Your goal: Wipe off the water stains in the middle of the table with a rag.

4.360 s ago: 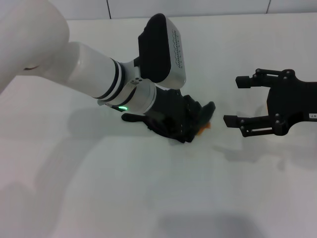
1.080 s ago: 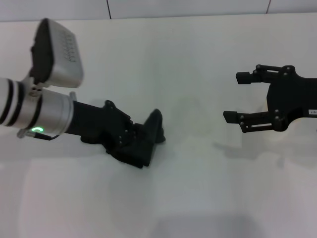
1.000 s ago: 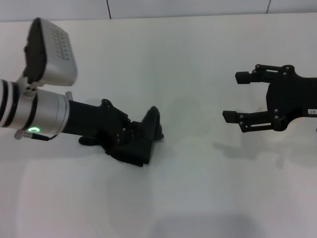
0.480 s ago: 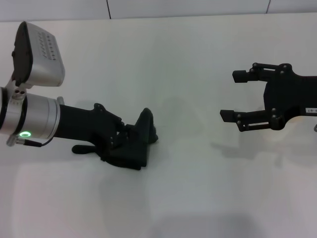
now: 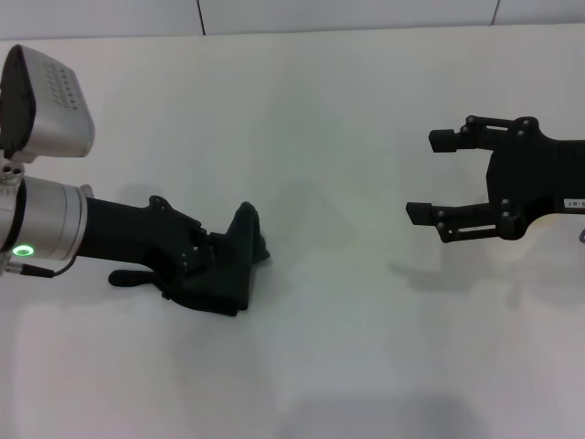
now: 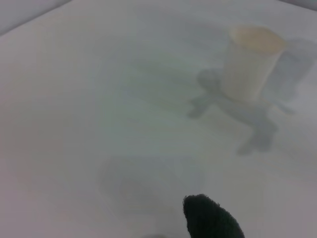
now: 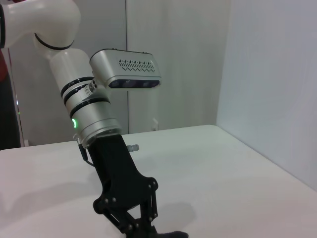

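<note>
One rag (image 5: 228, 270), dark and creased, sits pinched in the left end effector (image 5: 215, 265), bunched around and just ahead of its fingertips and held a little above the table (image 5: 347, 137). In the left wrist view only a dark tip of the cloth (image 6: 210, 218) shows. No orange puddle is visible anywhere on the white surface. The area ahead of the left end effector, toward the middle of the table, reads plain white in the head view, and the left wrist view shows at most a faint dull patch just beyond the cloth tip, too indistinct to call a residue. On this evidence the wipe appears done or nearly so.

Handling judgement: the rag looks soft, light and limp. It will fold and drag rather than hold shape, so the grip belongs on the gathered bulk, as now, leaving a loose flap ahead of the fingertips to bear on the surface. A damp cloth may smear on so smooth a top.

The right end effector (image 5: 448, 183) hovers well apart from the left one, across the table, fingers spread and holding nothing. A pale translucent cup (image 6: 252, 62) stands far beyond the rag, seen from the left wrist only.
</note>
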Controlling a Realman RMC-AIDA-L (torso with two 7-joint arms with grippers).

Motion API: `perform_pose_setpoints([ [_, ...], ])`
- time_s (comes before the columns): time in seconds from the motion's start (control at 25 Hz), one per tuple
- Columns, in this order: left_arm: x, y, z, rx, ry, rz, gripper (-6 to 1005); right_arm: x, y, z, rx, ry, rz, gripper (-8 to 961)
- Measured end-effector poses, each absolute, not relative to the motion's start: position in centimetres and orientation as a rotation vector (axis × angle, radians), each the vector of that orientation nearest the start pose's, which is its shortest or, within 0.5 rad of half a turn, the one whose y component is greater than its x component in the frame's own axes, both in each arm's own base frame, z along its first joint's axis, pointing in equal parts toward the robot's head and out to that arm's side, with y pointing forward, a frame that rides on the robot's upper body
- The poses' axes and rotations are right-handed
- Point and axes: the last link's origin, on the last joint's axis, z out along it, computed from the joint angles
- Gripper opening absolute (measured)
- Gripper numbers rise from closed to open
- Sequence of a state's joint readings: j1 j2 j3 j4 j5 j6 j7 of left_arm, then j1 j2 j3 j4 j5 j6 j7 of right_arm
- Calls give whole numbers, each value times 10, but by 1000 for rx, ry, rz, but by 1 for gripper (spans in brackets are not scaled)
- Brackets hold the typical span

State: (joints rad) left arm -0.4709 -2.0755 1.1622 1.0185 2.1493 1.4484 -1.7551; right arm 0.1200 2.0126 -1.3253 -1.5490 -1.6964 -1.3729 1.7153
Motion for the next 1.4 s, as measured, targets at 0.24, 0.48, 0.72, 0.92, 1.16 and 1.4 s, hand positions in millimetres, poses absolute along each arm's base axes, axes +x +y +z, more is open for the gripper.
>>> perform_pose_setpoints([
  [0.24, -238, 334, -15, -2899, -623, -97, 158, 185, 289, 51, -2709, 199, 504, 868],
  [0.48, -234, 334, -14, -2909, -634, -102, 305, 185, 289, 50, -2710, 200, 505, 869],
  [0.72, -220, 329, -4, -2945, -521, -183, 513, 186, 289, 51, -2707, 210, 506, 868],
  [0.92, -208, 321, 15, -2992, -452, -325, 712, 188, 291, 51, -2703, 223, 508, 869],
  [1.16, -194, 303, 39, -3078, -348, -470, 873, 192, 296, 53, -2698, 258, 514, 869],
  [1.4, -195, 288, 56, -3080, -293, -510, 893, 201, 296, 56, -2709, 323, 516, 868],
])
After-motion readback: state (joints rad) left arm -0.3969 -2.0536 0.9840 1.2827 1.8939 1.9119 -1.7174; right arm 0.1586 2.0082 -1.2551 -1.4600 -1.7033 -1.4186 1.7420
